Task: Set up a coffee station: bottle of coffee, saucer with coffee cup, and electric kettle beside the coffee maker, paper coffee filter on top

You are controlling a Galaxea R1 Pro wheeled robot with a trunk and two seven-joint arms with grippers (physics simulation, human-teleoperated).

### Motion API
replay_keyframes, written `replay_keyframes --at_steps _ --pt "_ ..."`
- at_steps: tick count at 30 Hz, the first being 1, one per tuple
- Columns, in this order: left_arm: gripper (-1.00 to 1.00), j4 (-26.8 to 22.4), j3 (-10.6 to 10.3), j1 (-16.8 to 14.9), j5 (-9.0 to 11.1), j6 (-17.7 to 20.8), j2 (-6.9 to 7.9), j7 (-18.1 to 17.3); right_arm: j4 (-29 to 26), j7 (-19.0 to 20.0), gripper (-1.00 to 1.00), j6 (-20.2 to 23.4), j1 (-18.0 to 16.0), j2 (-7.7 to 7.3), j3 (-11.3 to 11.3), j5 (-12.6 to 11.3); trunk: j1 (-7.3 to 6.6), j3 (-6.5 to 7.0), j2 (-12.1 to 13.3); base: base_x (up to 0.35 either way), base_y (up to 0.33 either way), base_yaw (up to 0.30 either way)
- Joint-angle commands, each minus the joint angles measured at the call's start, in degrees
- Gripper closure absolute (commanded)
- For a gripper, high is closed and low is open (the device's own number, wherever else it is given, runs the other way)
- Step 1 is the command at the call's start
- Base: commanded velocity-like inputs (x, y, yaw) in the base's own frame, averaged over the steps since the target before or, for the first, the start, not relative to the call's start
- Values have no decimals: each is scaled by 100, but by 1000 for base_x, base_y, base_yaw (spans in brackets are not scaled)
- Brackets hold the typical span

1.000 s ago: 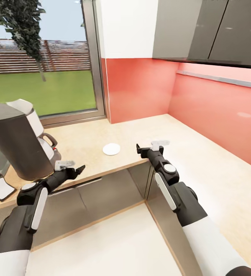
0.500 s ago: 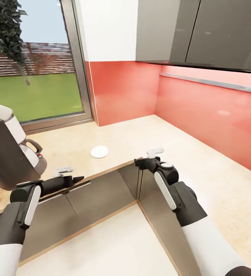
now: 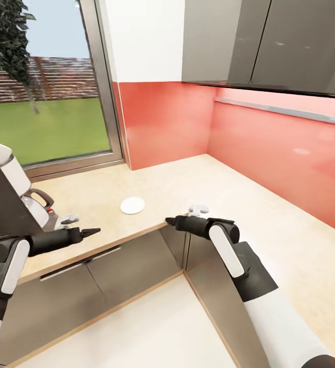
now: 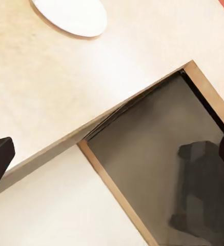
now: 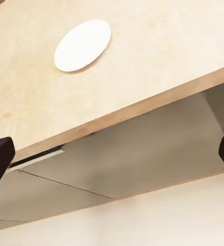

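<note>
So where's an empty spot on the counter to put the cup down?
Bare counter runs along the red wall right of the saucer, and between the saucer and the window. It is crowded by the coffee maker at the left.

1. A home kitchen: an L-shaped kitchen countertop [image 3: 198, 184] in pale wood look wraps an inner corner above glossy grey cabinet fronts [image 3: 111, 271].
2. A red backsplash [image 3: 187, 117] runs beneath dark wall cabinets [image 3: 269, 43].
3. A coffee maker [image 3: 8, 204] stands at the countertop's left end; a saucer [image 3: 132, 205] lies near its front edge.
4. A window [image 3: 39, 82] overlooks a lawn.
</note>
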Motion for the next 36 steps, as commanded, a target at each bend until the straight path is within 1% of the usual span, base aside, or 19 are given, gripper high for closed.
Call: replay_keyframes --at_steps 1,3,6,15,20,24,30,36 --pt "-100 1 7 -6 53 25 13 -35 -7 -59 -100 17 -6 0 6 -63 7 -11 -11 310 88 0" --pt "-100 10 1 -5 121 20 25 -30 -27 -59 -100 16 -6 3 19 -66 7 -11 -11 319 108 0" --pt "-100 20 -1 19 155 17 27 -27 -31 -59 -100 16 -5 8 36 -67 7 -8 -11 315 122 0" --pt "-100 29 -7 53 132 -3 20 -24 -16 -59 -100 19 -6 5 42 -61 7 63 -11 56 18 0" --pt "-100 49 -54 57 127 -16 3 -19 14 -59 -100 21 -6 12 48 -59 7 108 -11 122 0 0" --pt "-100 69 -88 62 132 -19 -12 -18 23 -59 -100 21 -3 13 47 -59 7 144 -11 284 0 0" --pt "-100 74 -62 72 130 -35 -20 -2 126 -60 -100 28 -5 9 49 -47 7 197 -11 329 6 0" --pt "-100 74 -54 79 126 -39 -23 8 187 -59 -100 28 42 16 57 -50 7 251 -11 289 144 0"
